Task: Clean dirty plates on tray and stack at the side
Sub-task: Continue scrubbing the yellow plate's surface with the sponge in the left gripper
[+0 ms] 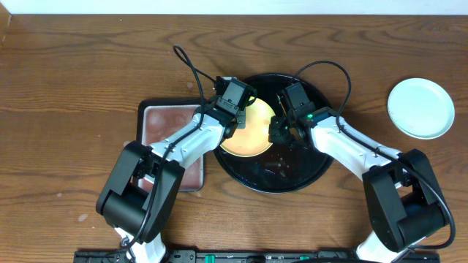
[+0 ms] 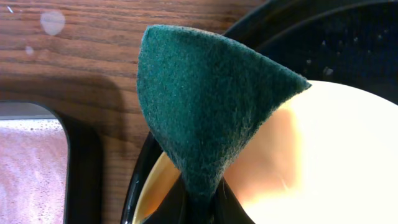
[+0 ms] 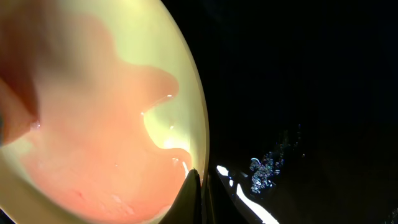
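Yellow plate (image 1: 247, 137), smeared with orange-red sauce, in the round black tray (image 1: 292, 179), beneath both grippers. Pinched at its rim by the right gripper (image 3: 198, 190). Green sponge (image 2: 205, 106) clenched in the left gripper (image 2: 200, 208), over the plate's edge. Pale blue plate (image 1: 420, 108) on the desk (image 1: 73, 73), well beyond the right gripper. Pinkish rectangular tray (image 2: 31, 168) beside the left gripper.

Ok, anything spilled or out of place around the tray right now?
Nothing broken or toppled. Wet droplets and bubbles speckle the glossy round black tray beside the round yellow plate, whose reddish sauce is smeared thinly across most of its face.
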{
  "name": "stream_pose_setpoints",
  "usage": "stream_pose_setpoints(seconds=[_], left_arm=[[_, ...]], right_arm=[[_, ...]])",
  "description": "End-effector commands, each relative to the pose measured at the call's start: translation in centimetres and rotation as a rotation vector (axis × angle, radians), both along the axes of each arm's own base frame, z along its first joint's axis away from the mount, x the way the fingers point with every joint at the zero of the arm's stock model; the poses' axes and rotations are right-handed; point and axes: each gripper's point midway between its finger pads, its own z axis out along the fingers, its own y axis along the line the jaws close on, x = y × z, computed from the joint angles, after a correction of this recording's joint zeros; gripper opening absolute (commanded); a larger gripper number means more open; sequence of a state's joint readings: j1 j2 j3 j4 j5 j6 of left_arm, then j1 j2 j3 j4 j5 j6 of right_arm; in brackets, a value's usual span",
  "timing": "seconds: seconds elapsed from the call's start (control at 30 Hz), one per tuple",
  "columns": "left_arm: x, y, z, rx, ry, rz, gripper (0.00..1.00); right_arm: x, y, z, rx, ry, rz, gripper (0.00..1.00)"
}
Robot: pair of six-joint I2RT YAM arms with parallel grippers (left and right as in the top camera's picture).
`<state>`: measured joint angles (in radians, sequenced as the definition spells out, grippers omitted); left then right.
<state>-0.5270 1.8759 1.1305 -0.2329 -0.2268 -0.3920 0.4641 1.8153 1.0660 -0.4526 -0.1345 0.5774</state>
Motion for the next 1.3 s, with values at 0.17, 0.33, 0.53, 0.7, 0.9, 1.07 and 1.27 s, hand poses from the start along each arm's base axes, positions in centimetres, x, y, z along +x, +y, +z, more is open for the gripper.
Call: stream_pose_setpoints(seconds=[0.17, 0.33, 0.53, 0.7, 0.9, 1.07, 1.27], left_arm=[[-1.5, 0.7, -1.4, 0.031, 0.075, -0.019, 0.07], [-2.6, 1.2, -1.3, 0.063, 0.112, -0.043, 0.07], [-1.2, -1.0, 1.6, 0.033, -0.012, -0.092, 0.07], [0.2, -1.9, 2.1, -0.002, -0.076, -0.091, 0.07], [-0.4, -1.5, -1.1, 0.036, -0.006, -0.092, 0.07], [-1.6, -0.7, -2.0, 0.072, 0.056, -0.094, 0.07], [-3.9, 0.7, -2.6, 0.128, 0.155, -0.096, 0.07]], right_arm=[[0.1, 0.3, 0.1, -0.004, -0.001, 0.001, 0.01], [0.1, 0.3, 0.1, -0.004, -0.001, 0.001, 0.01], [0.1, 0.3, 0.1, -0.004, -0.001, 0.001, 0.01], [0.1, 0.3, 0.1, -0.004, -0.001, 0.001, 0.01], [0.1, 0.3, 0.1, -0.004, 0.0, 0.001, 0.01], [0.0, 0.3, 0.1, -0.006, 0.001, 0.001, 0.01], [0.2, 0.0, 0.1, -0.02, -0.008, -0.006, 0.01]])
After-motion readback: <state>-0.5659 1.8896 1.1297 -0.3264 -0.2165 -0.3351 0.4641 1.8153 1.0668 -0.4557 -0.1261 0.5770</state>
